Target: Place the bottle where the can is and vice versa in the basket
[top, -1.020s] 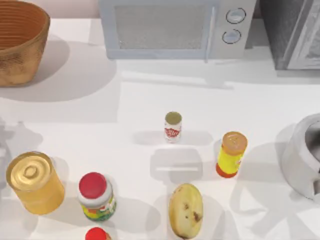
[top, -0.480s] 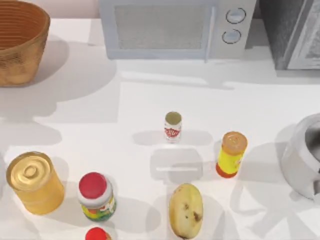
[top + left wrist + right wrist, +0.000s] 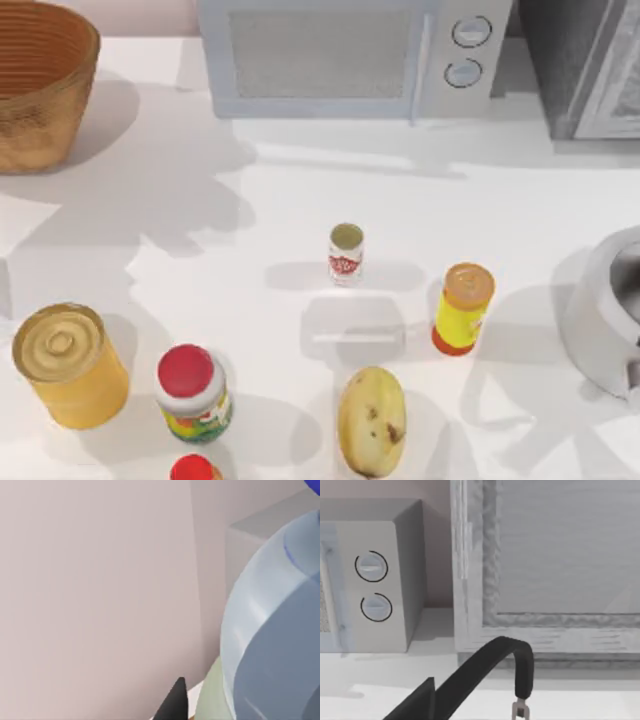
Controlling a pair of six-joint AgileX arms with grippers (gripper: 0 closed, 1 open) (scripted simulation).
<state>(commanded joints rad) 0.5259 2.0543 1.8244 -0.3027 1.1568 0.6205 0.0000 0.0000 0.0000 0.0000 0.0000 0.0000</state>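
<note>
Filling left wrist view: bottle (image 3: 270,630) | beside dark fingertip (image 3: 172,702)

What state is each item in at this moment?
Can: upright on the table, top dull gold.
Bottle: close before the left wrist camera, partly seen.
Basket: upright at the table's far left corner.
Microwave: door shut.
Yellow bottle: upright, capped.
Jar: upright, lid on.
Potato: lying flat.
</note>
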